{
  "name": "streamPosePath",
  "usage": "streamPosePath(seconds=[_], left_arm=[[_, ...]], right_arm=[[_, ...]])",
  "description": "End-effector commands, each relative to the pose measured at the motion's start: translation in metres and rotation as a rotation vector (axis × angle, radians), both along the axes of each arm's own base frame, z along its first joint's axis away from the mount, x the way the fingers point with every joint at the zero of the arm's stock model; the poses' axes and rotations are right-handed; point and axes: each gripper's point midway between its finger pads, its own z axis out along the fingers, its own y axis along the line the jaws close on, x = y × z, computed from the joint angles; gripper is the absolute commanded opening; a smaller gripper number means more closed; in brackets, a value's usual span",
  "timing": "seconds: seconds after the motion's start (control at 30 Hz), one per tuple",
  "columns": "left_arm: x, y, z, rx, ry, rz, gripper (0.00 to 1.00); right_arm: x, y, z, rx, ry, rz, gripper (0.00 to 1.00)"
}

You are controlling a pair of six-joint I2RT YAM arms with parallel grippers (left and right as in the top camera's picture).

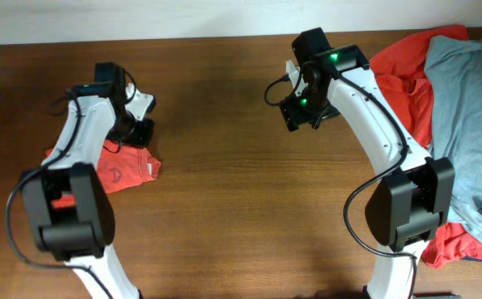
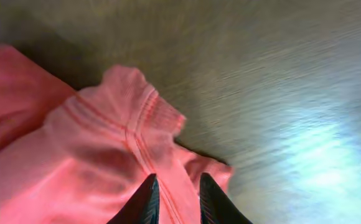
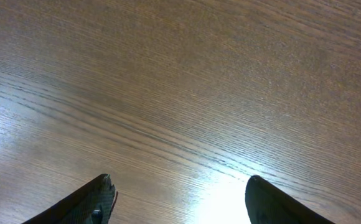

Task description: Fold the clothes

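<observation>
A small bundled orange-red T-shirt [image 1: 123,172] lies at the left of the table, and it covers the lower left of the left wrist view [image 2: 93,162] with a ribbed seam showing. My left gripper [image 1: 137,133] is at the bundle's far edge, and its fingers [image 2: 177,199] are close together with a fold of the shirt between them. My right gripper [image 1: 295,112] is open and empty over bare wood [image 3: 177,199]. A heap of clothes lies at the far right: an orange-red T-shirt [image 1: 399,79] with a light grey-blue T-shirt [image 1: 474,124] draped over it.
The brown wooden table [image 1: 241,208] runs to a pale wall at the back. More orange-red cloth [image 1: 457,245] hangs out at the front right by the right arm's base.
</observation>
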Motion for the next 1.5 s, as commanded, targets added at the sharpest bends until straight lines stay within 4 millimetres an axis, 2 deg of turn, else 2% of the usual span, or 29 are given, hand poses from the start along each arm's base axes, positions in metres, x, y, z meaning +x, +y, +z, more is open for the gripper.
streamPosePath(seconds=[0.0, 0.1, 0.23, 0.33, 0.47, 0.57, 0.7, 0.8, 0.83, 0.93, 1.0, 1.07, 1.2, 1.3, 1.33, 1.37, 1.43, 1.47], left_arm=[[-0.008, 0.009, -0.03, 0.048, 0.074, -0.011, 0.22], [0.003, 0.015, -0.048, 0.079, 0.056, -0.006, 0.23], [0.041, 0.036, -0.06, 0.166, -0.079, 0.025, 0.26], [0.065, 0.056, -0.055, 0.202, -0.184, 0.137, 0.3], [0.089, 0.096, -0.043, 0.201, -0.315, 0.331, 0.32], [0.089, 0.122, -0.04, 0.195, -0.342, 0.433, 0.32], [0.076, 0.155, -0.042, 0.205, -0.321, 0.506, 0.32], [0.067, 0.176, -0.042, 0.212, -0.313, 0.55, 0.36], [0.066, 0.181, -0.042, 0.211, -0.312, 0.559, 0.39], [0.063, 0.186, -0.043, 0.173, -0.312, 0.571, 0.62], [0.063, 0.187, -0.043, 0.167, -0.313, 0.574, 0.65], [0.066, 0.188, -0.038, 0.168, -0.322, 0.575, 0.73], [0.079, 0.186, -0.004, 0.143, -0.364, 0.565, 0.77], [0.088, 0.179, 0.035, 0.097, -0.414, 0.548, 0.87], [0.091, 0.174, 0.048, 0.079, -0.434, 0.537, 0.93], [0.092, 0.172, 0.054, 0.074, -0.443, 0.533, 0.97], [0.095, 0.16, 0.078, 0.069, -0.479, 0.508, 0.99], [0.097, 0.147, 0.09, 0.065, -0.495, 0.484, 0.99]], right_arm=[[0.0, -0.003, 0.003, -0.011, -0.006, -0.008, 0.73], [0.0, -0.003, 0.003, -0.011, -0.006, -0.008, 0.73], [0.0, -0.003, 0.003, -0.011, -0.004, -0.008, 0.73], [-0.002, -0.003, 0.003, -0.013, 0.001, -0.008, 0.72], [-0.002, -0.004, 0.003, -0.014, 0.005, -0.008, 0.73], [-0.003, -0.004, 0.003, -0.015, 0.008, -0.008, 0.73], [-0.003, -0.004, 0.003, -0.015, 0.008, -0.008, 0.73], [-0.003, -0.004, 0.003, -0.015, 0.008, -0.008, 0.73], [-0.003, -0.004, 0.003, -0.015, 0.008, -0.008, 0.73], [-0.003, -0.004, 0.003, -0.015, 0.007, -0.008, 0.73], [-0.003, -0.004, 0.003, -0.015, 0.008, -0.009, 0.73], [-0.003, -0.004, 0.003, -0.015, 0.008, -0.009, 0.73], [-0.001, -0.004, 0.003, -0.016, -0.002, -0.011, 0.72], [0.011, -0.007, 0.009, 0.003, -0.049, -0.045, 0.73], [0.017, -0.01, 0.012, 0.014, -0.075, -0.071, 0.73], [0.021, -0.012, 0.015, 0.021, -0.092, -0.088, 0.74], [0.038, -0.026, 0.027, 0.05, -0.152, -0.142, 0.99], [0.047, -0.037, 0.035, 0.073, -0.179, -0.171, 0.99]])
